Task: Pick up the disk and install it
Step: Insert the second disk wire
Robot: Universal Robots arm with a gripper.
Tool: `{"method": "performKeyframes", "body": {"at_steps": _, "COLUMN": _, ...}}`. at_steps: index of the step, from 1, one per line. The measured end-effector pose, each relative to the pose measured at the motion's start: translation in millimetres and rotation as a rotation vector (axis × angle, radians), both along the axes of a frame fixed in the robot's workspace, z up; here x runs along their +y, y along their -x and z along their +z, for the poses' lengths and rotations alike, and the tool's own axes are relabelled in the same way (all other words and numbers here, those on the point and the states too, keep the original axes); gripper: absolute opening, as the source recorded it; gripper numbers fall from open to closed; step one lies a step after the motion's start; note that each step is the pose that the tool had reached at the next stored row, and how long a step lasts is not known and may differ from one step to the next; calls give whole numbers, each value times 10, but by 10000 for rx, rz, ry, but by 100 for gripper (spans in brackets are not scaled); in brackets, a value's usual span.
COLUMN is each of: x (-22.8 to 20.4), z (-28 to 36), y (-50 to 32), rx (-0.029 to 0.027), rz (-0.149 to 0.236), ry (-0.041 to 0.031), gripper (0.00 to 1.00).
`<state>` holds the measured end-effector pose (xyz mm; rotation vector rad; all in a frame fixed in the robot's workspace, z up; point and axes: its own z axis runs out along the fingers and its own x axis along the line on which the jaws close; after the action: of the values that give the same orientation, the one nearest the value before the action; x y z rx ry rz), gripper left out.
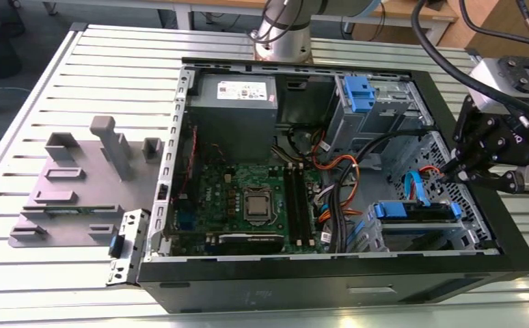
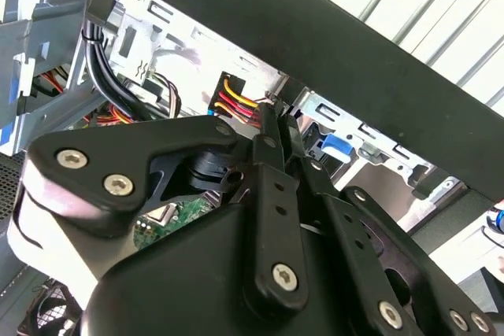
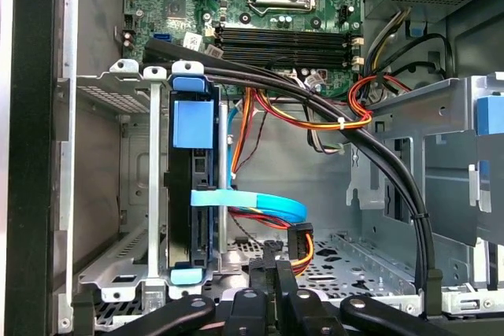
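The computer case (image 1: 337, 280) lay open on the slatted metal table (image 1: 109, 61). Inside it sat the green motherboard (image 1: 246, 198), the grey power supply box (image 1: 237, 92) and lots of coloured wires (image 1: 337, 171).

The disk (image 3: 193, 194) was already sitting in its metal cage (image 3: 134, 186), at the corner of the case on the exterior view's right. In the first wrist view it stood on its thin edge. Its long side ran from the motherboard end of the case toward the camera. Its blue bracket (image 3: 194, 122) wrapped round the end, and a blue tab stuck out at each end. In the exterior view the same blue bracket (image 1: 414, 210) sat on top of the cage.

The gripper (image 1: 469, 174) hung over the edge of the case on the exterior view's right, just above and beside the cage. Its fingers (image 3: 272, 273) were nearly closed, and they held a plug with red and yellow wires. In the second wrist view the fingertips (image 2: 272, 120) also looked nearly closed.

In the first wrist view the disk lay just ahead of the nearly closed fingertips and a little to one side. A flat blue cable (image 3: 252, 202) sat between the fingertips and the disk. The fingers were near the disk but did not touch it.

I think the disk was in its place.
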<state>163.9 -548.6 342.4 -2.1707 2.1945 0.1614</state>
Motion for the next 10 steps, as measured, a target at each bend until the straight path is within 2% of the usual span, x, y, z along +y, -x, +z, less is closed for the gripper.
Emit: {"method": "performKeyframes", "body": {"at_steps": 10, "x": 3, "z": -3, "y": 1, "rx": -1, "rz": 0, "ry": 1, "gripper": 16}}
